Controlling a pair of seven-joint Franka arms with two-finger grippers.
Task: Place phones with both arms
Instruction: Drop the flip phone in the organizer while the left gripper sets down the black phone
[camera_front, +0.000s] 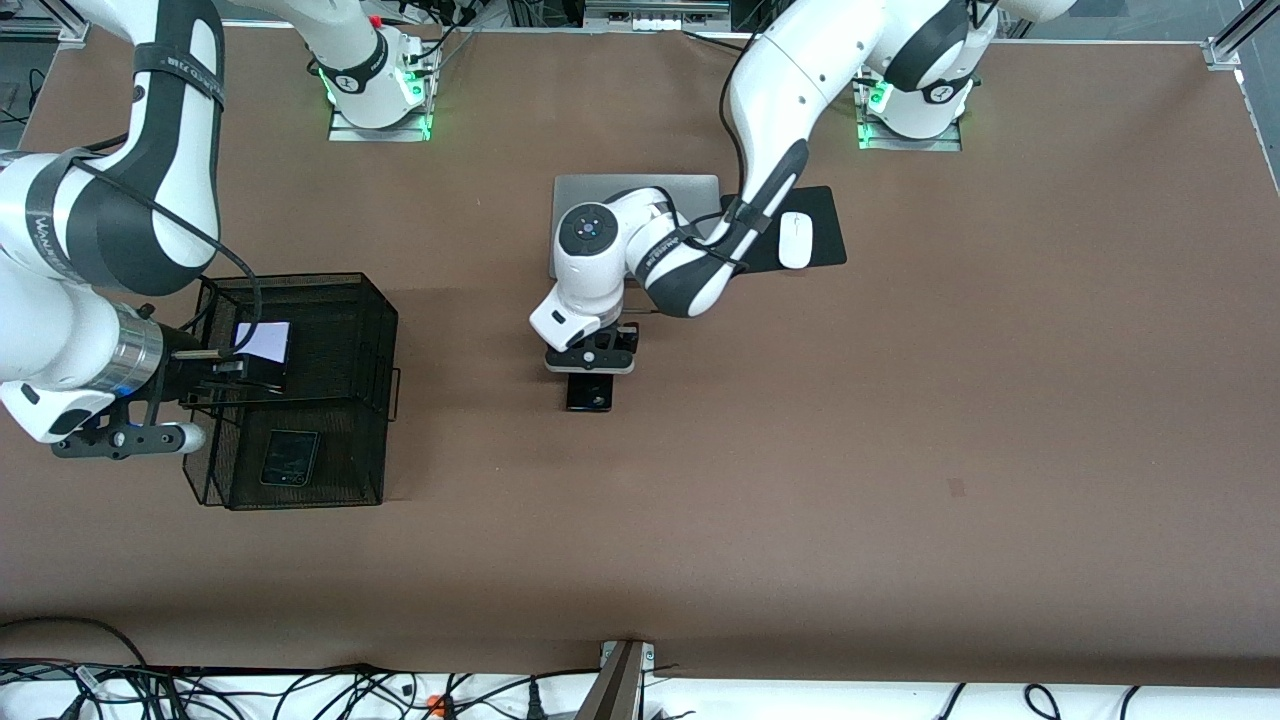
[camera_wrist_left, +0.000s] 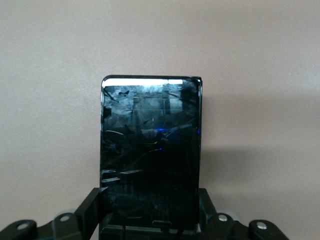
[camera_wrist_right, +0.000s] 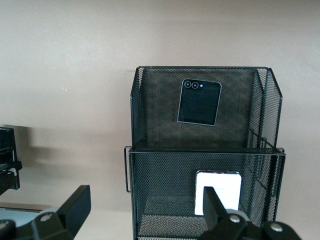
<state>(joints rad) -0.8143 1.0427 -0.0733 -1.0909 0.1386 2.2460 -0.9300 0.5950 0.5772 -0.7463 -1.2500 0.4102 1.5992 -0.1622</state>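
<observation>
Starting at the mesh basket (camera_front: 380, 330) toward the right arm's end of the table: my right gripper (camera_front: 225, 372) hangs over it with fingers spread and empty; the pale-lilac phone (camera_front: 263, 340) and the small black phone (camera_front: 290, 457) lie inside. Mid-table, my left gripper (camera_front: 590, 372) is clamped on the long black phone (camera_front: 589, 392), low over the table, nearer the camera than the laptop (camera_front: 600, 190). I'd set it down on the table here, then open my left gripper to release it.
</observation>
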